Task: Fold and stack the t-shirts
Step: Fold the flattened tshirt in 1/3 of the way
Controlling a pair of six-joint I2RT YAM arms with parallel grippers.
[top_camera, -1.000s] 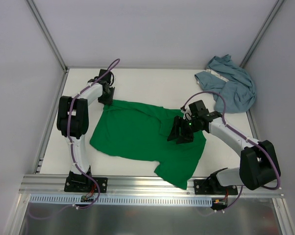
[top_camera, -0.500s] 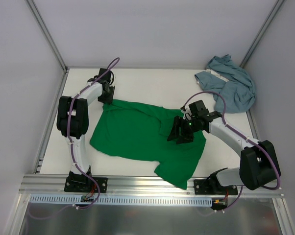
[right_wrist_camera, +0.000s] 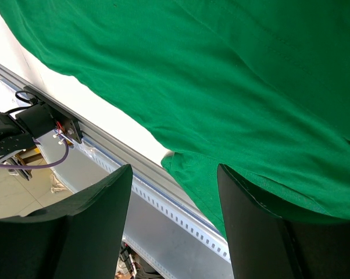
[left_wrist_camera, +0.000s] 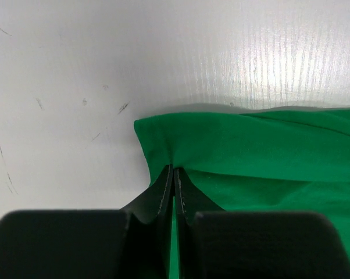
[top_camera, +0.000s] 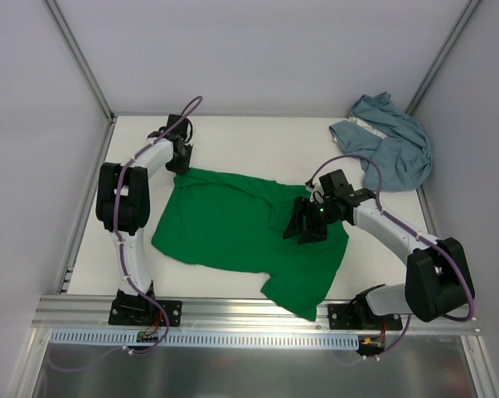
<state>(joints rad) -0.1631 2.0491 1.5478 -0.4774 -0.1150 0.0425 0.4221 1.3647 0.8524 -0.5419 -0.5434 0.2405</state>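
bright even light, soft shadows, glare on the white table (left_wrist_camera: 279, 64)

1. The left gripper (left_wrist_camera: 174, 171) pinches the green t-shirt (left_wrist_camera: 250, 157) corner; bare table (left_wrist_camera: 76, 70) lies ahead and left of its fingertips.
2. The right gripper (right_wrist_camera: 174, 171) has an unobstructed gap between its fingers; green cloth lies beyond the fingertips.
3. The blue-grey t-shirt (top_camera: 394, 149) lies heaped well apart from both.

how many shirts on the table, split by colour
green t-shirt, spread out: 1
blue-grey t-shirt, bunched in the far right corner: 1
total: 2
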